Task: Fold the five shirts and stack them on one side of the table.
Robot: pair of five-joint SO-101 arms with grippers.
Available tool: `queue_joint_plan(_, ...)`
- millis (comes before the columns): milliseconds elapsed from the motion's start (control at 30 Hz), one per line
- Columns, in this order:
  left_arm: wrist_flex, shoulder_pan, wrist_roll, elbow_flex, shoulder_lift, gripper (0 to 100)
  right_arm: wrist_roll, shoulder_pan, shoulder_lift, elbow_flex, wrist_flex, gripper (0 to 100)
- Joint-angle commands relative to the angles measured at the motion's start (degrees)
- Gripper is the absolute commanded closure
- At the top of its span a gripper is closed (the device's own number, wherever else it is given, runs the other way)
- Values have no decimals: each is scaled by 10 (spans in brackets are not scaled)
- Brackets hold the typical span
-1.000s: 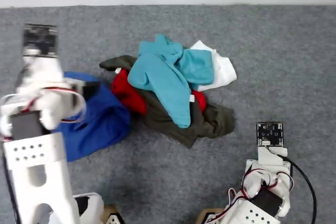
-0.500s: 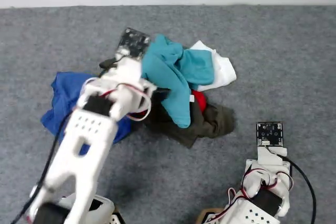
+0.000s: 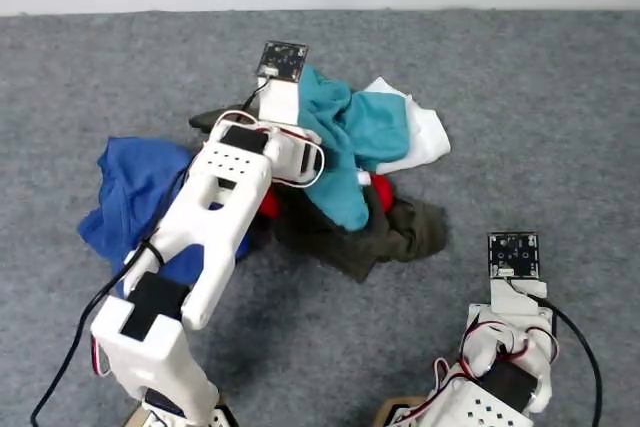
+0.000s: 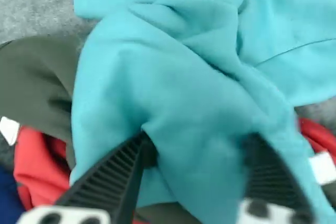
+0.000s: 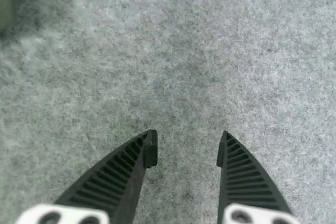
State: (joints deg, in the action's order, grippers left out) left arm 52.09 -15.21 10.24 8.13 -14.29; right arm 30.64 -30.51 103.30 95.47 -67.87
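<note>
The left gripper (image 4: 197, 153) is partly open and closing, its fingers straddling a ridge of the crumpled teal cotton shirt (image 4: 210, 77). This shirt is lying on top of the central pile, over the red shirt (image 3: 377, 187), the olive-green shirt (image 3: 400, 232) and the white shirt (image 3: 425, 132). The blue shirt (image 3: 135, 197) is lying beside the pile. The right gripper (image 5: 186, 150) is hovering, jaws parted, over the grey felt-covered table (image 5: 236, 51).
</note>
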Motion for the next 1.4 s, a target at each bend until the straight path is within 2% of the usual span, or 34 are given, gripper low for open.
queue_joint_plan(0, 7, -3, -60, -19, -1, 986, 6, -7, 6, 8, 3, 798)
queue_joint_plan(133, 18, 11, -91, -33, 16, 989, 6, -7, 6, 8, 3, 798)
queue_joint_plan(300, 52, 86, -91, -72, 93, 987, 6, -7, 6, 8, 3, 798)
queue_joint_plan(600, 64, 349, -91, -73, 295, 987, 6, -7, 6, 8, 3, 798)
queue_joint_plan(733, 69, 433, -91, -63, 360, 987, 6, -7, 6, 8, 3, 798)
queue_joint_plan(833, 69, 436, -91, -22, 396, 987, 6, -7, 6, 8, 3, 798)
queue_joint_plan(967, 71, 395, -90, 53, 428, 979, 6, -7, 6, 8, 3, 798)
queue_joint_plan(1200, 140, 316, -88, 76, 433, 751, 6, -7, 6, 8, 3, 798)
queue_joint_plan(1367, 155, 255, -88, 84, 433, 742, 6, -7, 6, 8, 3, 798)
